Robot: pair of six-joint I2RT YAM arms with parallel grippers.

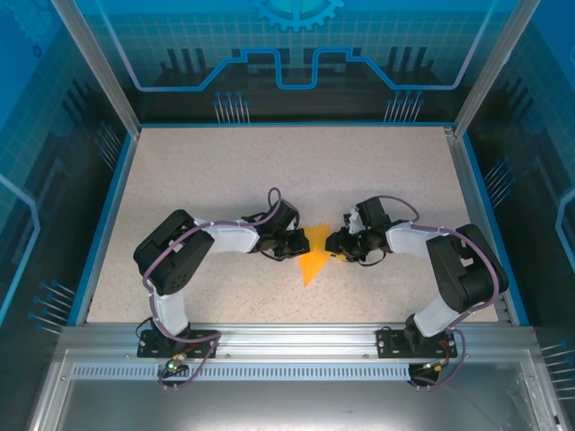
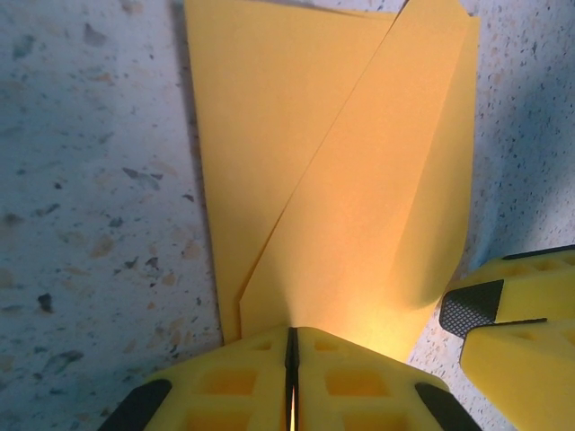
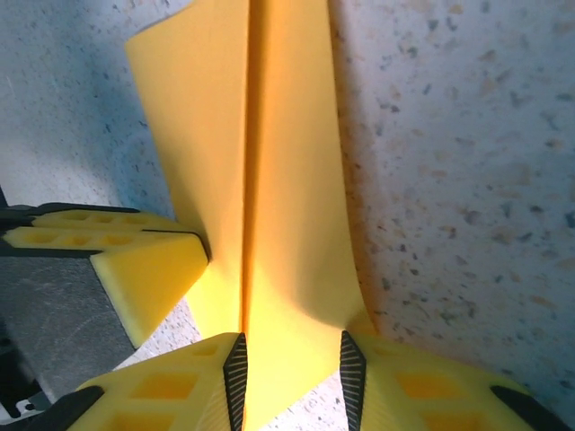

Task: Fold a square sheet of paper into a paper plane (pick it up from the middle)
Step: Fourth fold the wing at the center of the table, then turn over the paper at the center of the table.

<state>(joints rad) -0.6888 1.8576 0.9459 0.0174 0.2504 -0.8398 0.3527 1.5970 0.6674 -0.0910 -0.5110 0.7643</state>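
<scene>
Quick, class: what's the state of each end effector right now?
Left end effector: closed on the folded orange-yellow paper sheet.
Right end effector: open, straddling the sheet.

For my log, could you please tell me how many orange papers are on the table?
1: the orange paper, partly folded, lies between the left gripper and the right gripper. Another could hide beneath the arms.

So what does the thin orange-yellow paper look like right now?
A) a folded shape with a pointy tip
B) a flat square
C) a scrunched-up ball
A: the orange-yellow folded paper narrows to a point toward the arms' bases, and the left wrist view shows creased, layered flaps.
</scene>
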